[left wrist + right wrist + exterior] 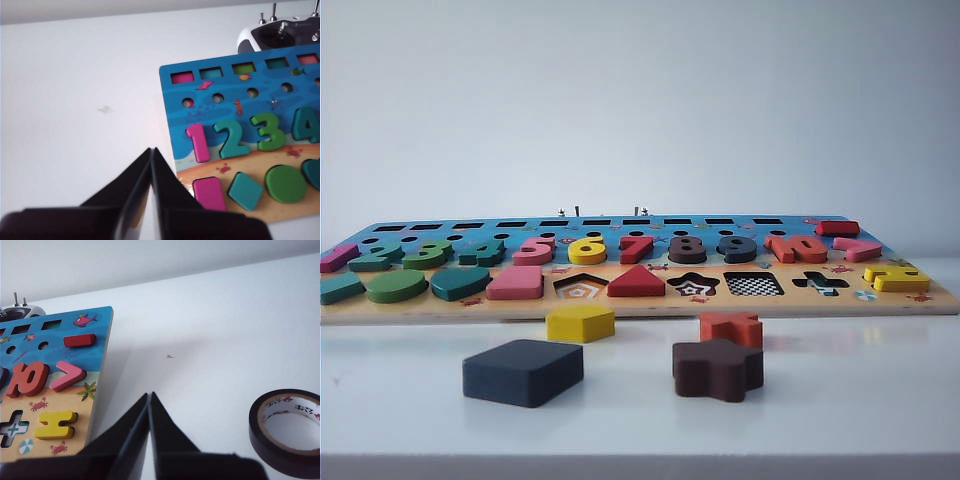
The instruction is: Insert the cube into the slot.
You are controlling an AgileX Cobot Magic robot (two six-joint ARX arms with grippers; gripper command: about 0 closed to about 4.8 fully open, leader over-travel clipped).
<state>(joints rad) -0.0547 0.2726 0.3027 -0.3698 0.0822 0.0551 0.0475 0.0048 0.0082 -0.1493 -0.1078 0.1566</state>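
The cube [523, 372], a flat dark navy square block, lies on the white table in front of the puzzle board [640, 300] in the exterior view. The slot [753, 284], a square recess with a checkerboard floor, sits in the board's front row right of centre. Neither arm shows in the exterior view. My left gripper [151, 150] is shut and empty, hovering over the white table beside the board's end with the numbers 1 to 4. My right gripper [149, 395] is shut and empty, over the table beside the board's opposite end.
A yellow pentagon piece [580, 322], an orange piece [731, 327] and a dark brown star piece [717, 368] lie loose before the board. A roll of black tape [287, 431] rests on the table near my right gripper. A remote controller [280, 34] lies behind the board.
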